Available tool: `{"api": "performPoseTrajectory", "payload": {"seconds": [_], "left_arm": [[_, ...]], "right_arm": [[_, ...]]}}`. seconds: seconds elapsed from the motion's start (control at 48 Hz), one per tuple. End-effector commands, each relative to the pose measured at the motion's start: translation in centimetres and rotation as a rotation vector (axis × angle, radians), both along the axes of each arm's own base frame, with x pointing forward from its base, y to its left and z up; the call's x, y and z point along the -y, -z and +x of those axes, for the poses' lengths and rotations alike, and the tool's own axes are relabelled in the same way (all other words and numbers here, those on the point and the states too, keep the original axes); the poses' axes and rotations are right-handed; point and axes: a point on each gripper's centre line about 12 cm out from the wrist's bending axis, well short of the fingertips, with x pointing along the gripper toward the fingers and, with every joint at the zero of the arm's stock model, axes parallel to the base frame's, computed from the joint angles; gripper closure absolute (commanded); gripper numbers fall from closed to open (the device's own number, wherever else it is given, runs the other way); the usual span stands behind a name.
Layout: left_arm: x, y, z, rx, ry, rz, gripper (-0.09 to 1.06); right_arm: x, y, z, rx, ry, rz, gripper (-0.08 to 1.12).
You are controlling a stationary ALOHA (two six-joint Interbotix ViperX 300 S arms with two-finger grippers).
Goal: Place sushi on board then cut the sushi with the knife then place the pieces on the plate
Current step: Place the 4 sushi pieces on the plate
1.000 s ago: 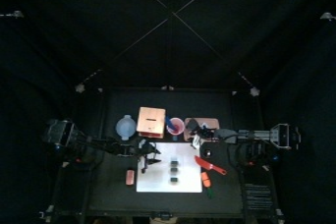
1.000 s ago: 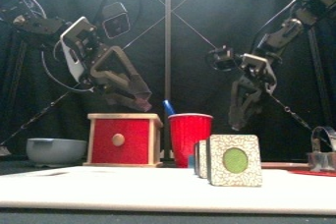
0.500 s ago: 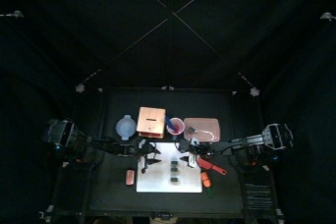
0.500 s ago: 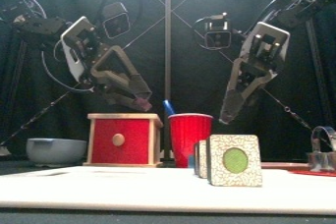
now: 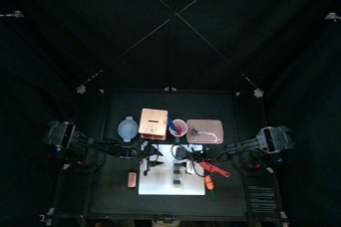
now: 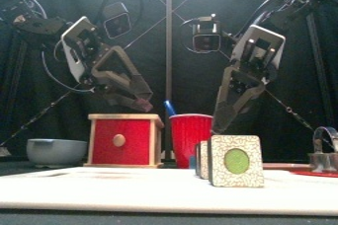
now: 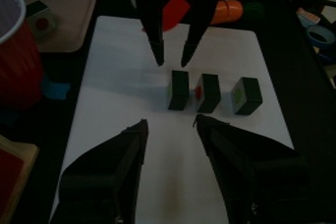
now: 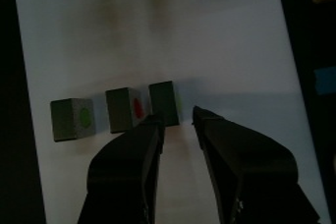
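L arm comes in from left, elbow high, L gripper (image 7: 171, 124) angled down, jaws well apart. R arm comes in from right, wrist tipped steeply down, R gripper (image 8: 179, 117) low, jaws narrowly apart.

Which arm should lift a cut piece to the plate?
Right, probably: the right gripper hangs with jaws open just over the end sushi piece, and the pink tray lies on its side. The left gripper sits farther back.
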Motion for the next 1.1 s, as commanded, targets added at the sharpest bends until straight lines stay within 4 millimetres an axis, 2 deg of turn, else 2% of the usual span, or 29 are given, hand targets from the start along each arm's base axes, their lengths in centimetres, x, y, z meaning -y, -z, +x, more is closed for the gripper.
{"api": "performPoseTrajectory", "payload": {"seconds": [0.021, 0.417, 0.562, 0.771, 0.979, 1.104], "left_arm": [[-0.1, -0.8, 0.5, 0.029, -0.005, -0.003, 0.15], [-0.1, -0.6, 0.4, 0.023, -0.005, -0.003, 0.15], [-0.1, -0.4, 0.4, 0.017, -0.005, -0.002, 0.15], [-0.1, -0.4, 0.3, 0.015, -0.005, -0.002, 0.15], [-0.1, -0.3, 0.3, 0.014, -0.005, -0.002, 0.15], [-0.1, -0.2, 0.2, 0.009, -0.005, -0.002, 0.15]], "right_arm": [[-0.4, -1.1, 0.9, 0.039, 0.006, 0.021, 0.35], [-0.7, -0.2, 2.0, 0.015, 0.012, 0.031, 0.29], [-0.7, 0.0, 2.1, 0.009, 0.012, 0.029, 0.24], [-0.7, 0.6, 2.1, -0.007, 0.002, 0.016, 0.23], [-0.5, 1.7, 2.2, -0.036, -0.013, -0.013, 0.27], [-0.4, 1.2, 2.1, -0.033, -0.006, -0.010, 0.38]]}}
